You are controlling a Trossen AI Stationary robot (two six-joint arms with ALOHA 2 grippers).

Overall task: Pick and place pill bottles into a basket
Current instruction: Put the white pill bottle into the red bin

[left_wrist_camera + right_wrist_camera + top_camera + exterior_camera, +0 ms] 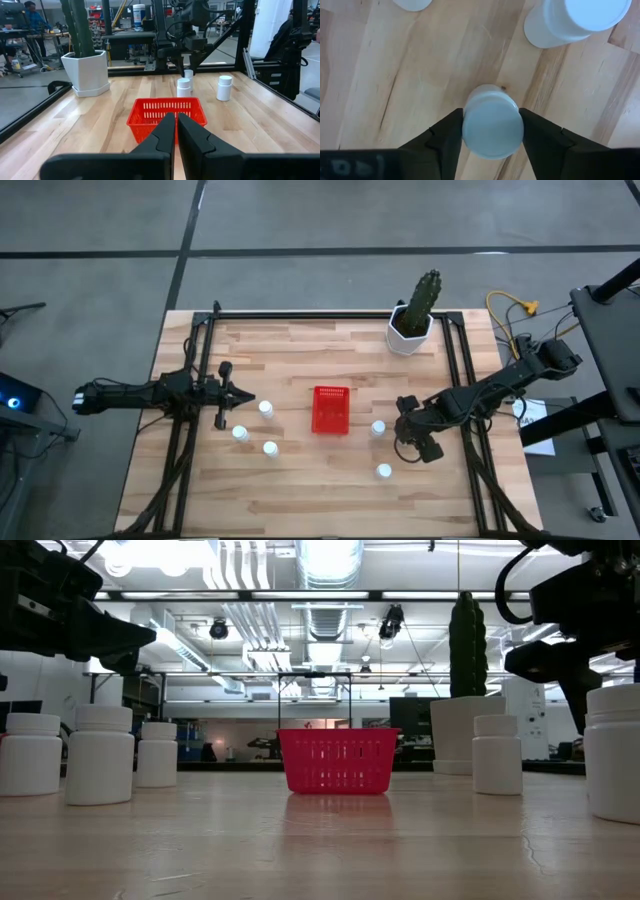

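The red basket (pixel 331 409) stands mid-table. Five white pill bottles stand upright on their bases: three left of the basket (pixel 265 409) (pixel 240 433) (pixel 270 448) and two right of it (pixel 378 428) (pixel 383 471). My right gripper (pixel 415 442) is to the right of the basket, pointing down, closing on a sixth bottle (pixel 492 122). That bottle is hidden under the gripper in the high view. My left gripper (pixel 240 398) hovers left of the basket, shut and empty. In the left wrist view its fingers (pixel 176 130) point at the basket (pixel 167 114). My right gripper has the bottle's cap (pixel 492 120) between its two fingers, one on each side. The fingers come from above, pointing down. The bottle is upright. I cannot tell whether its base is on the table or just off it.
A white pot with a tall cactus (pixel 412 328) stands at the far edge, right of centre. Black frame rails (pixel 190 430) (pixel 470 440) run along both sides of the table. Another bottle (pixel 575 20) stands close beside the one my right gripper is closing on.
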